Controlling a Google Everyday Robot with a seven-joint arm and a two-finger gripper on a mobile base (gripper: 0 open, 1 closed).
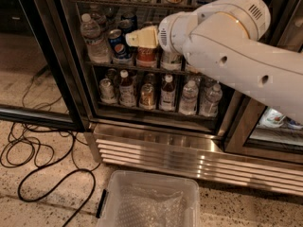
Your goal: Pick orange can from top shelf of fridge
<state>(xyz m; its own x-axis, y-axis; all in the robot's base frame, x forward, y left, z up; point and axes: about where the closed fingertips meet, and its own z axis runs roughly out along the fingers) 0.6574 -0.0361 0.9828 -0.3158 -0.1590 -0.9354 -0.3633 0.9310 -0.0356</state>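
Observation:
The fridge (156,136) stands open in front of me, with wire racks of drinks. The top shelf (137,4) runs along the picture's upper edge. Only the bottoms of several containers on it show, and I cannot pick out the orange can among them. My gripper (131,38), cream-coloured on a white arm (227,56), reaches in from the right one rack lower. It is just above a red Coca-Cola can (147,56) and right of a blue Pepsi can (120,46), below the top shelf's rail.
A clear water bottle (94,41) stands left of the Pepsi can. The lowest rack (156,112) holds several bottles and cans. A clear plastic bin (151,202) sits on the floor below the ribbed steel base. Black cables (42,164) loop at left. A second glass door (279,122) is at right.

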